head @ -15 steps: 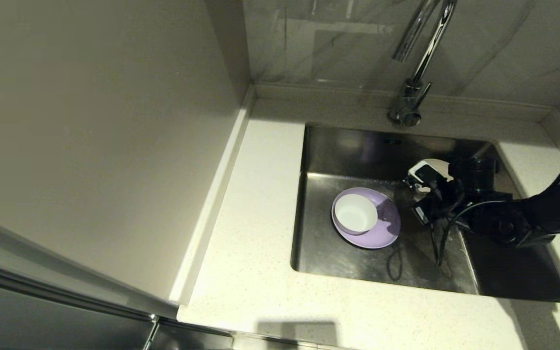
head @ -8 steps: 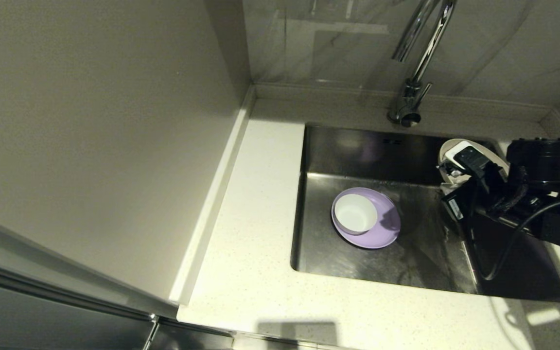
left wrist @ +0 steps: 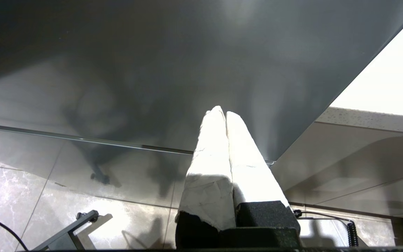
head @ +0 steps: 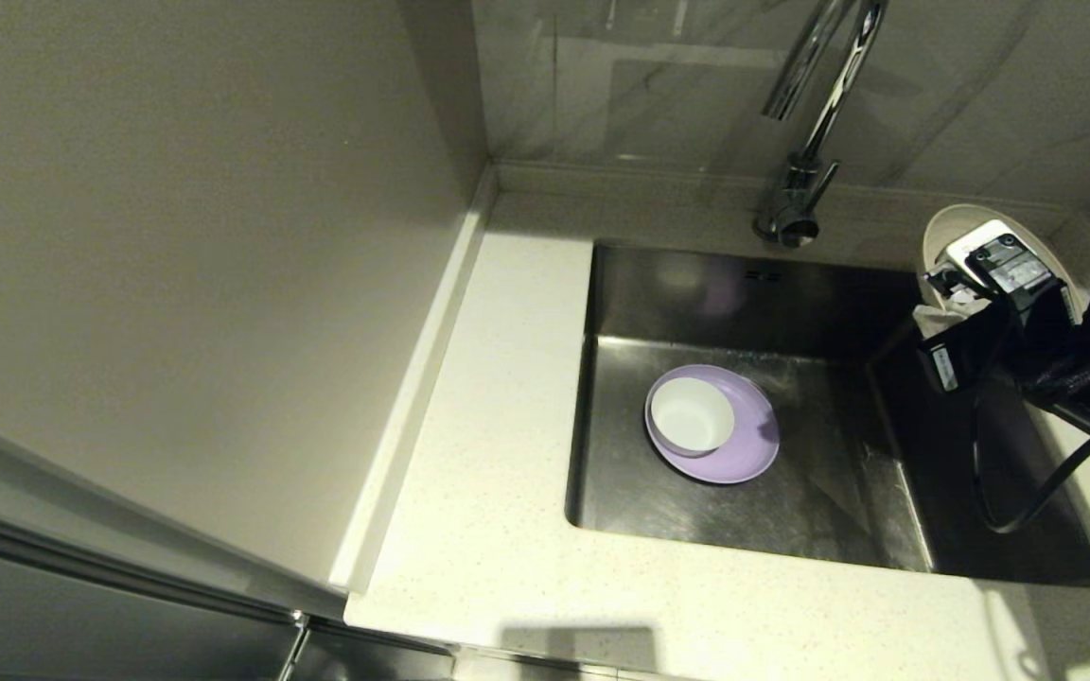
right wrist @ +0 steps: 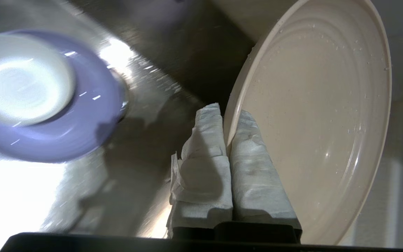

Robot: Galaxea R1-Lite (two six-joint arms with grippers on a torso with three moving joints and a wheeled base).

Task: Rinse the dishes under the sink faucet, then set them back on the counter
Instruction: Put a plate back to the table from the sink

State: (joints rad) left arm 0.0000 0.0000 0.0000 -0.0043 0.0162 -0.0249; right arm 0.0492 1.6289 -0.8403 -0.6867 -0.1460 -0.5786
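Observation:
My right gripper (head: 940, 288) (right wrist: 227, 117) is shut on the rim of the cream-beige plate (head: 957, 227) (right wrist: 313, 115), holding it tilted on edge above the sink's back right corner. Water drops dot the plate's inside. In the steel sink (head: 819, 530) the white bowl (head: 692, 416) (right wrist: 19, 78) sits on the lilac plate (head: 744, 454) (right wrist: 82, 133), left of middle. The chrome faucet (head: 805, 180) rises behind the basin. My left gripper (left wrist: 222, 113) is shut on nothing, parked low beside a cabinet, out of the head view.
The speckled counter (head: 507, 397) wraps the sink on the left, front and right, with a raised rim at the walls. A tall wall panel (head: 204, 265) stands on the left. My right arm's cable (head: 1009, 511) hangs over the sink's right side.
My right gripper has lifted the cream-beige plate almost straight up from the right part of the sink. The bowl and lilac plate have not moved.

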